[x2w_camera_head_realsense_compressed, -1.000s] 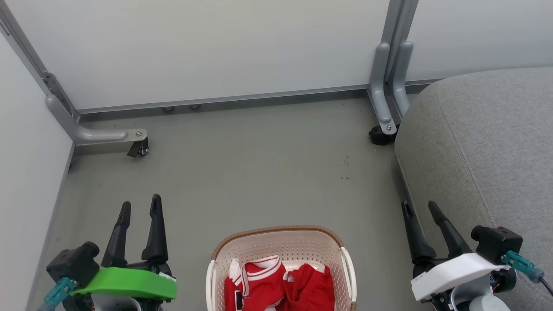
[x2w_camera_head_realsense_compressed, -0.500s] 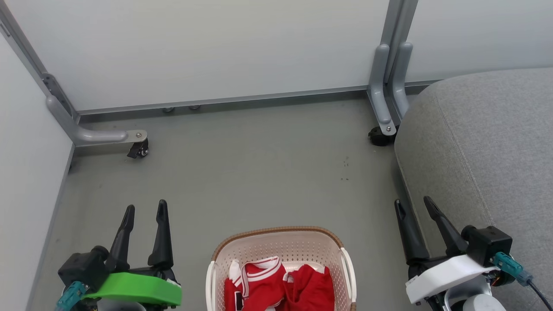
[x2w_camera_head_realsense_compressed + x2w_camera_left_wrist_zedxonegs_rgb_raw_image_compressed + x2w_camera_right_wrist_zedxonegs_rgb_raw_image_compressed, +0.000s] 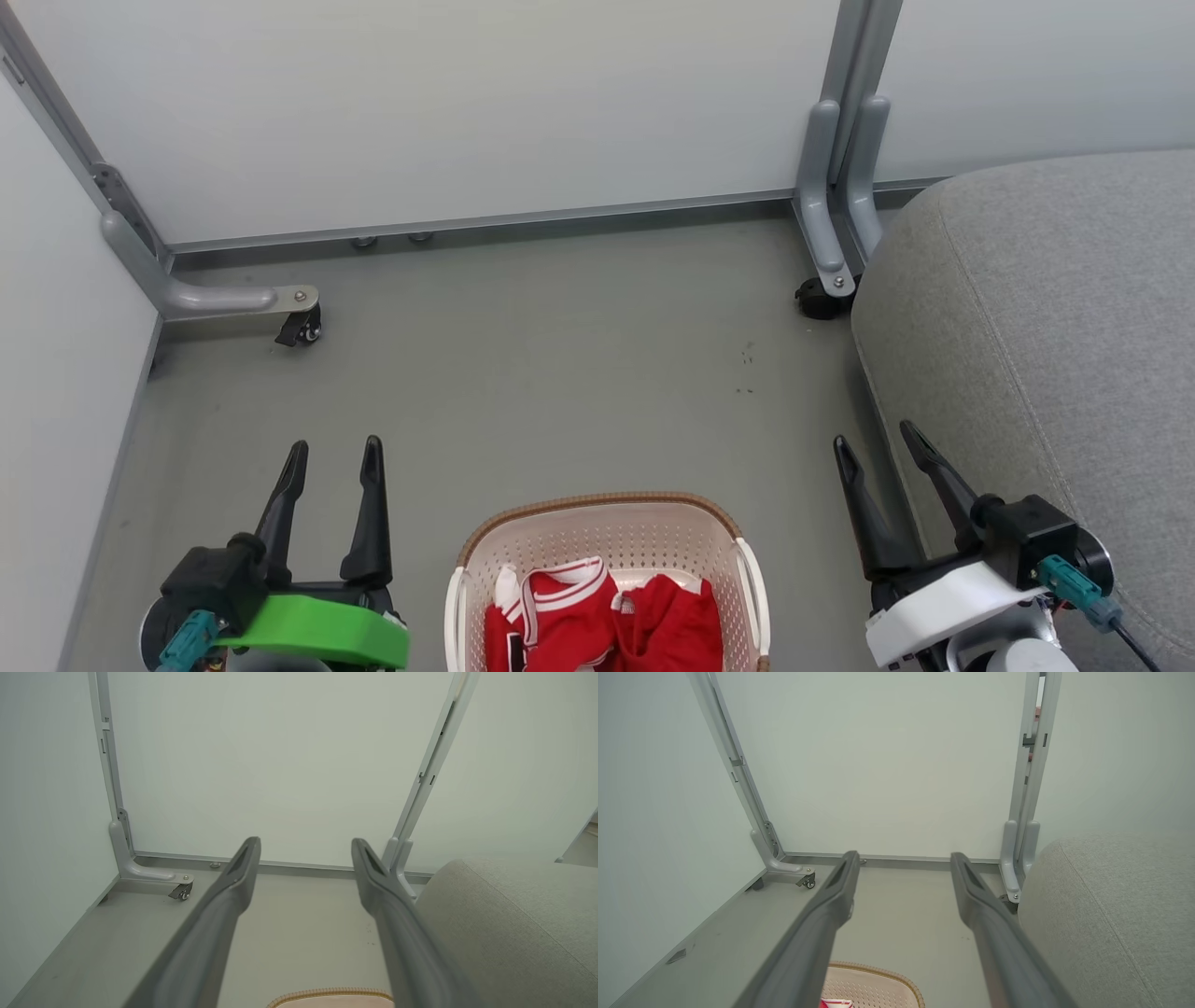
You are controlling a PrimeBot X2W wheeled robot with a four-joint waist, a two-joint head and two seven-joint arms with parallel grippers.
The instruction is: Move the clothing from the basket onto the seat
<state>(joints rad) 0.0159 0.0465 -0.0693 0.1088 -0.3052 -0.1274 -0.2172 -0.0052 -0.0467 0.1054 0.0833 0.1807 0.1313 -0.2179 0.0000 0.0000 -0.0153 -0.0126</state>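
Note:
The red clothing (image 3: 602, 621) with white trim lies bunched in the cream basket (image 3: 607, 532), which stands on the floor at the bottom middle of the head view. The basket's brown rim (image 3: 331, 994) peeks into the left wrist view, and the basket (image 3: 873, 987) with a scrap of red clothing (image 3: 833, 1003) shows low in the right wrist view. The grey seat (image 3: 1055, 355) fills the right side. My left gripper (image 3: 334, 455) hovers open left of the basket. My right gripper (image 3: 876, 439) hovers open between basket and seat. Both are empty.
Pale partition panels close off the back and left, standing on grey metal feet with castors (image 3: 301, 329) (image 3: 822, 301). Grey floor (image 3: 560, 373) stretches between the panels and the basket. The seat's rounded corner (image 3: 1106, 905) lies close beside my right fingers.
Both grippers have drifted inward toward the basket, the left one rightward and slightly lower, the right one leftward. Both stay open. The camera has shifted a little.

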